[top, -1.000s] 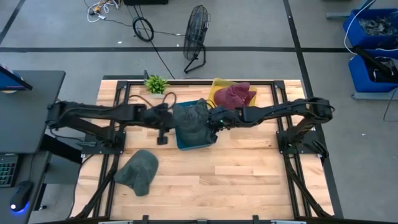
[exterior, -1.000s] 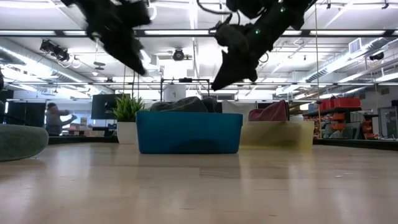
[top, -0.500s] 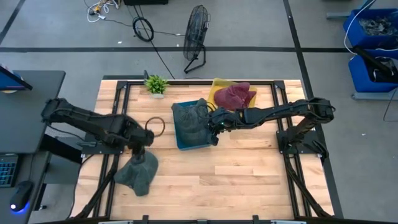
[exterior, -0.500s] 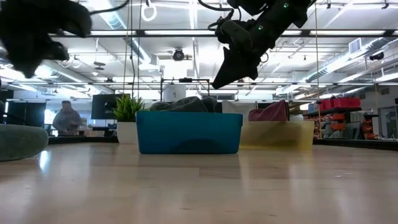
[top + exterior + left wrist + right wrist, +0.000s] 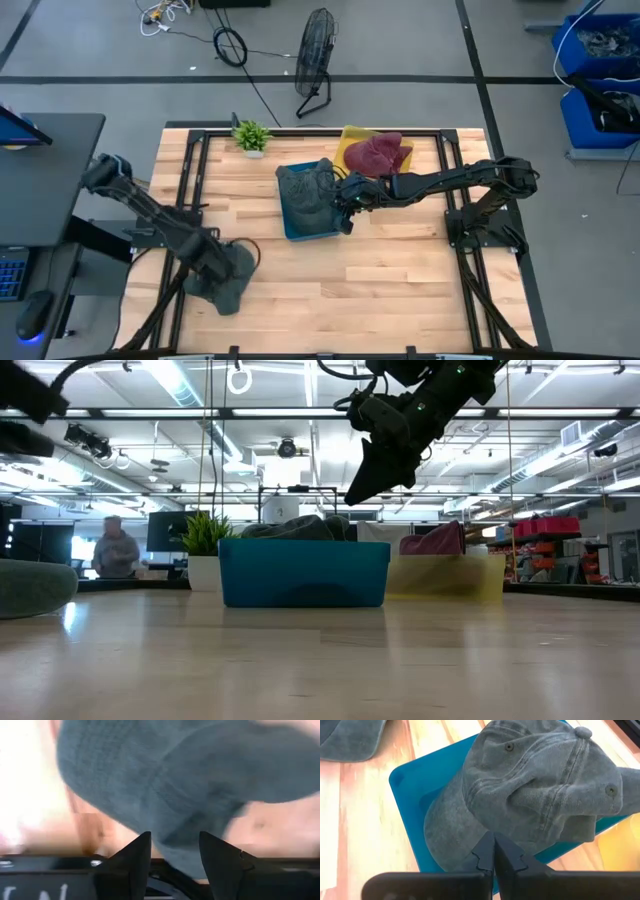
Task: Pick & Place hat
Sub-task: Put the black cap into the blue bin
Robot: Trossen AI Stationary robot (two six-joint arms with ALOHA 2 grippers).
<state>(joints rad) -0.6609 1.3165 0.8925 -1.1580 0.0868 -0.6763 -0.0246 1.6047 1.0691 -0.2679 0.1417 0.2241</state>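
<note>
A grey hat (image 5: 236, 282) lies flat on the wood at the table's near left; it also shows in the left wrist view (image 5: 175, 775) and at the low view's left edge (image 5: 30, 588). My left gripper (image 5: 174, 836) hovers over it (image 5: 213, 266), open, fingers pointing down with the hat beyond the gap. A second grey hat (image 5: 535, 785) rests in the blue bin (image 5: 305, 572) at the table's middle. My right gripper (image 5: 493, 845) is shut and hangs above that bin's right side (image 5: 352, 495), clear of the hat.
A yellow bin (image 5: 348, 135) holding a maroon hat (image 5: 378, 152) stands right of the blue bin. A small potted plant (image 5: 251, 135) sits at the far edge. Bare wood lies along the near middle and right. A person (image 5: 115, 548) stands in the room behind.
My left gripper has swung from beside the blue bin's left side toward the table's near left, ending over the grey hat on the wood. Both hats have stayed where they were.
</note>
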